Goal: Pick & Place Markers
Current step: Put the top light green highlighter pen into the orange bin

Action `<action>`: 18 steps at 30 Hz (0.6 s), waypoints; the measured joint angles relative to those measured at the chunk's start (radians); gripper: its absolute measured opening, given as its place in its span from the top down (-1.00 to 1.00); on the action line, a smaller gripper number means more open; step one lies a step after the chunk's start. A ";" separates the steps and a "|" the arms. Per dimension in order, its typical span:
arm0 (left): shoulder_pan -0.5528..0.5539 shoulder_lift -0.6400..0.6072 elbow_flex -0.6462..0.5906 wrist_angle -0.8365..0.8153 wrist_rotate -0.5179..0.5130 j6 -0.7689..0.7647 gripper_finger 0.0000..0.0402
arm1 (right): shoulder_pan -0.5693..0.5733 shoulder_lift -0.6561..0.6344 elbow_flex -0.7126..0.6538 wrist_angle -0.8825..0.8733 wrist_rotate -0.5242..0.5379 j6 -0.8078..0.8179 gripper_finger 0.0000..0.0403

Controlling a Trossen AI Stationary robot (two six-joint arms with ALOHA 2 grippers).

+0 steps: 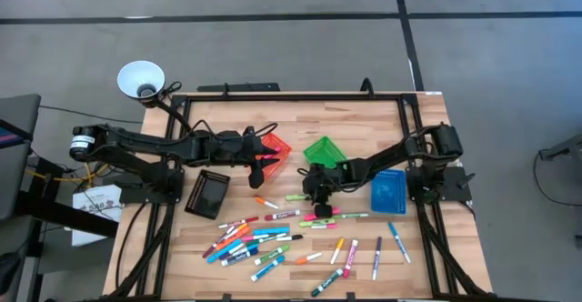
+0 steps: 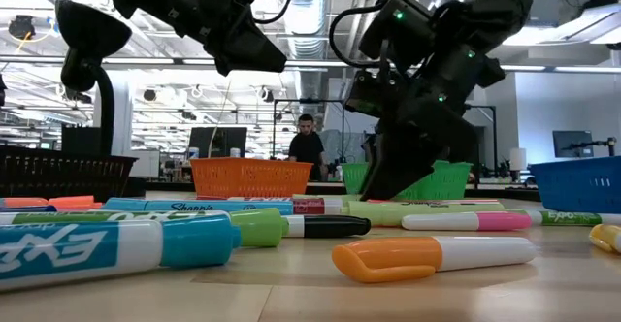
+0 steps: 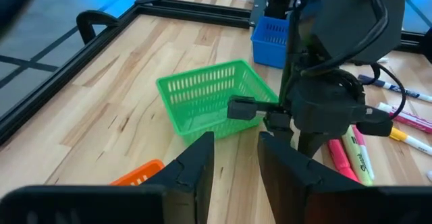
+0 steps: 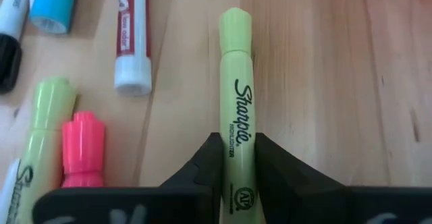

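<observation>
While the right gripper [image 4: 236,158] sits low at the table's middle, near the green bin [image 1: 325,149], its fingers clamp a yellow-green Sharpie marker [image 4: 236,96] lying on the wood. Other markers [image 1: 264,243] lie scattered nearer. Left gripper [image 3: 233,158]: raised over the orange bin [image 1: 275,147], fingers parted, empty.

yellow-green marker [image 4: 236,102], green bin [image 3: 212,96]

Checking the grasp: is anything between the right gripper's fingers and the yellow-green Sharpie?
Nothing: in the right wrist view the right gripper has both fingers against the yellow-green Sharpie.
</observation>
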 joint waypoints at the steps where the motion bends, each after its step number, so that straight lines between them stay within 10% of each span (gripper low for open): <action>1: 0.000 0.000 0.000 0.000 0.000 0.000 0.45 | 0.000 -0.015 -0.003 -0.026 0.003 0.007 0.75; 18: -0.109 0.025 0.001 0.048 0.023 0.124 0.43 | -0.004 -0.176 -0.002 0.040 0.283 0.049 0.70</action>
